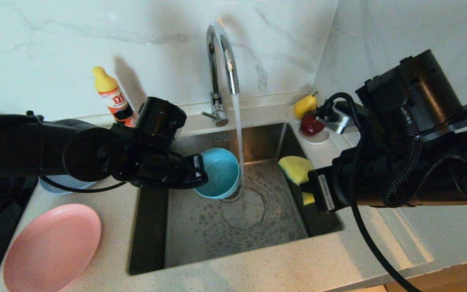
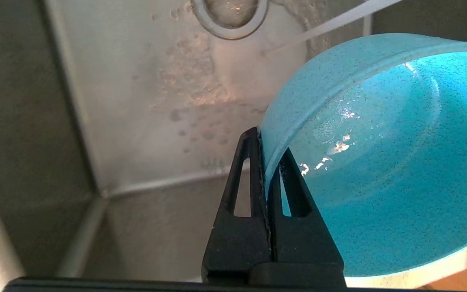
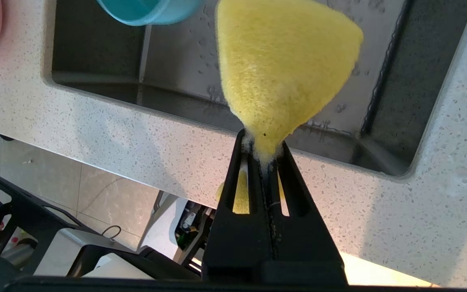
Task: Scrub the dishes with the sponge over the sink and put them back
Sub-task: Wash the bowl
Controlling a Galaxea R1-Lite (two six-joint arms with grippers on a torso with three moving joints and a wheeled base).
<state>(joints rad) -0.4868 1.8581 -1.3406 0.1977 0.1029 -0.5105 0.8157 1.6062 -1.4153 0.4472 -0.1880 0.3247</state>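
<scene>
Teal bowl [image 1: 219,173] clamped at its rim by left gripper [image 2: 269,162] over sink [image 1: 253,227], beside running water, right gripper [image 3: 262,156] pinching yellow sponge [image 3: 284,69], pink plate [image 1: 51,247] on counter [image 1: 258,271].

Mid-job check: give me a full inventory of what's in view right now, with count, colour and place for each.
bowl: 1, teal, held by its rim over the sink, beside the water stream
sponge: 1, yellow, held over the sink's right side
pink plate: 1, pink, counter left of the sink
blue plate: 1, pale blue, counter left, mostly hidden under the left arm
sink: 1, steel, centre, wet
tap: 1, chrome, behind the sink, running
bottle: 1, yellow cap, back left
saucer: 1, white, back right, holding a yellow pear and a red fruit
left end effector: shut on bowl
right end effector: shut on sponge
</scene>
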